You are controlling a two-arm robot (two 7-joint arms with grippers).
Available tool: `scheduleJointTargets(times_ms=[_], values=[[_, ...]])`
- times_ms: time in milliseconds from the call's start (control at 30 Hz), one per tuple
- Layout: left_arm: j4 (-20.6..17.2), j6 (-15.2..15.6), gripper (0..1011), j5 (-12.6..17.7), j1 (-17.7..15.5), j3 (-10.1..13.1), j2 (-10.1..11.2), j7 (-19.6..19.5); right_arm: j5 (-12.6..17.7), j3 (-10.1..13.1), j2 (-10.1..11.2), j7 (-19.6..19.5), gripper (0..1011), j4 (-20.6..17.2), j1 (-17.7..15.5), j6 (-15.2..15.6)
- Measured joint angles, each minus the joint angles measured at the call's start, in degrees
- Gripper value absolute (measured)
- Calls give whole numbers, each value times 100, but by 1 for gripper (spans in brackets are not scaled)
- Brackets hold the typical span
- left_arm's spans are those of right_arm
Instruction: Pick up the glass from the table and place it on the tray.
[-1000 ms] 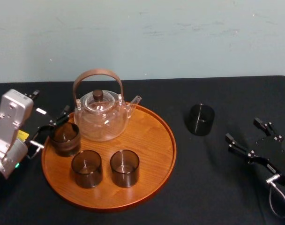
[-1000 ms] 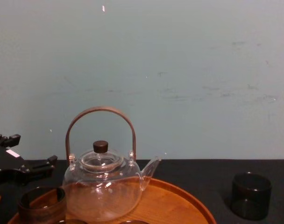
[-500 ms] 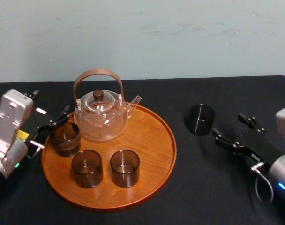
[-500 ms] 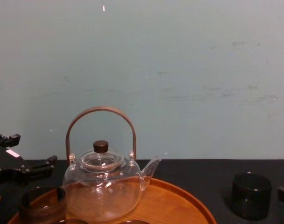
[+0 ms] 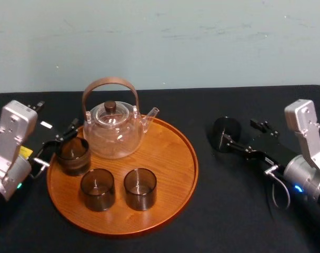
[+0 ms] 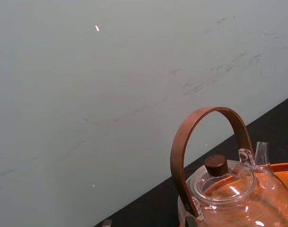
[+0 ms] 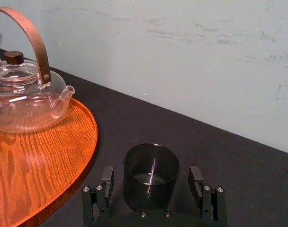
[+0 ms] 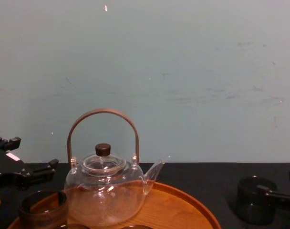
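Observation:
The glass, a dark low tumbler, stands on the black table to the right of the tray. My right gripper is open and is nearing it from the right. In the right wrist view the glass appears ahead, between the two fingers, with a small gap on each side. The chest view shows the glass at lower right with one finger alongside. My left gripper is open beside the tray's left rim, holding nothing.
On the tray stand a clear glass teapot with a brown hoop handle and three dark glasses. Bare wood shows on the tray's right half. A pale wall runs behind the table.
My right gripper has come forward and to the left from the table's right side, and its fingers are still short of the glass. The left arm and the things on the tray have not moved.

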Motion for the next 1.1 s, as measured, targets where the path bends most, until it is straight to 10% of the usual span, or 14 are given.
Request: scheduleJointTargets(times_ms=[1100], values=[[0,0,1001,0,0,0,0,0,-24,-349,-206,210,1002,1084,889,-101]])
